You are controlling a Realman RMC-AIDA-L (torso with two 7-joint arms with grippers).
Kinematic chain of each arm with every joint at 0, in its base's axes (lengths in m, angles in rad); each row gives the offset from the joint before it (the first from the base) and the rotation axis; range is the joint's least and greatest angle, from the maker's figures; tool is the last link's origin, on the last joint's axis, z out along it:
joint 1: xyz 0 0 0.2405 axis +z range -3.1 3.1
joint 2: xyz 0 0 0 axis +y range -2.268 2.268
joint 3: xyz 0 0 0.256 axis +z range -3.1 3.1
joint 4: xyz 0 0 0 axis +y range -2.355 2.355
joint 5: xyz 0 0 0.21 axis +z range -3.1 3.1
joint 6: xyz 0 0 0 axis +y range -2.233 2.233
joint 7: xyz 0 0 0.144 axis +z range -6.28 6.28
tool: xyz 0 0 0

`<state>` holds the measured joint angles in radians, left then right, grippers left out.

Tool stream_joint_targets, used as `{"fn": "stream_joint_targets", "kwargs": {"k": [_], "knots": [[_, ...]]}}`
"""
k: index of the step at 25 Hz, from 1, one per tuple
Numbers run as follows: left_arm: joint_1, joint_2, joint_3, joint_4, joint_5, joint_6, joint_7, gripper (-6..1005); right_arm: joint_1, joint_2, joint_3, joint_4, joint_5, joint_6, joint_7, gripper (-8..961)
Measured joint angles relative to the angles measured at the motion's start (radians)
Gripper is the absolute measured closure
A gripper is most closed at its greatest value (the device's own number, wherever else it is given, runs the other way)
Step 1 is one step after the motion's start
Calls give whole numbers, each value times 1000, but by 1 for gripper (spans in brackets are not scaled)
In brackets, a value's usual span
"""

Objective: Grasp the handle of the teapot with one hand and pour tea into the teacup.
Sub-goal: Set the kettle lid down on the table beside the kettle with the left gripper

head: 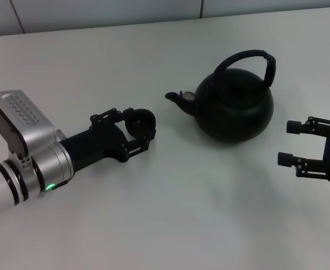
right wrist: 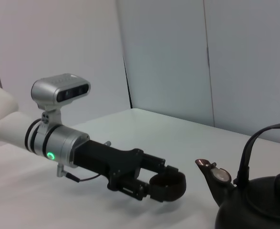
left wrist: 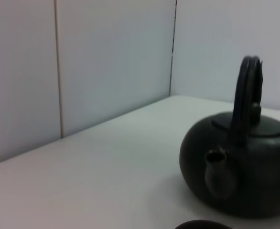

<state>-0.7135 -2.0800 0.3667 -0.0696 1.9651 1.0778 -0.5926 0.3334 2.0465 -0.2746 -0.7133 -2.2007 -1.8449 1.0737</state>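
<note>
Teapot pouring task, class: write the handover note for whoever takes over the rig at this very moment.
Left hand: shut on the teacup, holding it low over the table, left of the spout.
Right hand: open, holding nothing, right of the teapot and not touching it.
Teapot: upright on the table, lid on, spout towards the teacup, handle raised.
Done: teacup gripped.
Left: right hand grasps the handle, lifts, pours. No tea visible.

Upright black teapot (head: 235,107), handle (head: 249,59) raised
</note>
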Motion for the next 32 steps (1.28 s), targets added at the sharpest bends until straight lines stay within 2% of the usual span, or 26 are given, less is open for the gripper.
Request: {"fn": "stream_joint_targets", "kwargs": {"k": [10,32], "knots": [[5,0,-23,-50,1,-77,77,269,-1,-1,0,0,0,-1,0,213],[5,0,-58,-66,7,-102,82,215,2,-1,0,0,-1,0,-1,215]]}}
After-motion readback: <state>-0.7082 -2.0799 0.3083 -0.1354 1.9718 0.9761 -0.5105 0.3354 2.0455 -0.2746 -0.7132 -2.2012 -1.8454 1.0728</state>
